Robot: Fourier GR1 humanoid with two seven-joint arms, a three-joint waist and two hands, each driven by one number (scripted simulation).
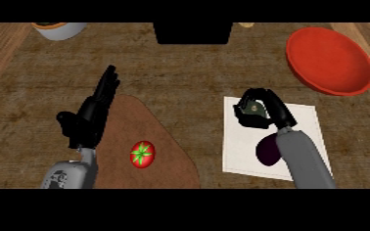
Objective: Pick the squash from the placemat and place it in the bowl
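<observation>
The squash (pixel 254 108) shows only as a small grey-green patch between the curled fingers of my right hand (pixel 264 110), which hides most of it. That hand is over the upper part of the white placemat (pixel 307 122); I cannot tell whether the squash is lifted off it. The red bowl (pixel 329 61) sits at the far right, well beyond the hand. My left hand (pixel 90 115) rests open at the left, fingers pointing up, holding nothing.
A dark purple eggplant (pixel 267 149) lies on the placemat beside my right forearm. A red tomato (pixel 142 153) sits on a brown board (pixel 170 161). A white pot (pixel 59 29) and a black block (pixel 193 32) stand at the back.
</observation>
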